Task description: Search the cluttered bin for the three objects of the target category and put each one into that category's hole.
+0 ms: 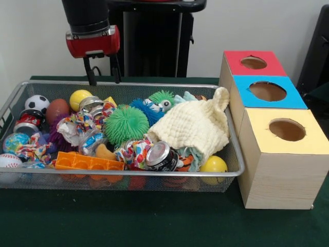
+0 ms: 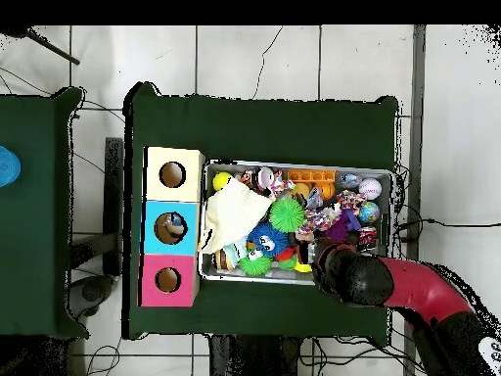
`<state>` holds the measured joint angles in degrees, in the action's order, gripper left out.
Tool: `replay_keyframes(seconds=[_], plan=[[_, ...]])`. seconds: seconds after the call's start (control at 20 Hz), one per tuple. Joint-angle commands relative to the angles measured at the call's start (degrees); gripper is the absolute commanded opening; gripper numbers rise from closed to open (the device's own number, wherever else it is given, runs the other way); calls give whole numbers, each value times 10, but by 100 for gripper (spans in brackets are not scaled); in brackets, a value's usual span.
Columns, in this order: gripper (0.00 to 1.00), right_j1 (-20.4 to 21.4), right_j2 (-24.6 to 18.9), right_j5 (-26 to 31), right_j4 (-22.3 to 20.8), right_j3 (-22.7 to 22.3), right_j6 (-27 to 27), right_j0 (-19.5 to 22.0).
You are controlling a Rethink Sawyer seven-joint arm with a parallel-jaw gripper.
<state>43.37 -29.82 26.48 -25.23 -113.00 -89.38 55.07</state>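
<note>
My pincer (image 1: 103, 77) hangs spread and empty above the far rim of the wire bin (image 1: 234, 154). The bin, heaped with toys, sits mid-table beside the three-holed box (image 1: 272, 170).

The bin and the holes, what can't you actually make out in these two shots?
- Under the cream cloth: whatever lies beneath is covered in both views.
- Claw: overhead, the arm hides it.
- Yellow box: its hole's bottom is hidden, front view.
- Crushed can: label too small to read.
</note>
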Motion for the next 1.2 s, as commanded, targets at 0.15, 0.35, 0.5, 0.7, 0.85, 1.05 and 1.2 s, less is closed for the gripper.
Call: replay_keyframes(seconds=[0.15,0.35,0.5,0.7,0.85,1.05,1.2], plan=[[100,-15,-48,-19,-15,56,24,11],[100,-17,-45,10,-23,89,39,-2],[100,-10,-35,13,-27,110,32,-16],[100,0,-34,31,-25,137,38,-26],[100,-8,-21,42,-30,166,34,-42],[100,-27,-14,44,-31,202,33,-51],[100,-37,-7,41,-31,215,27,-57]])
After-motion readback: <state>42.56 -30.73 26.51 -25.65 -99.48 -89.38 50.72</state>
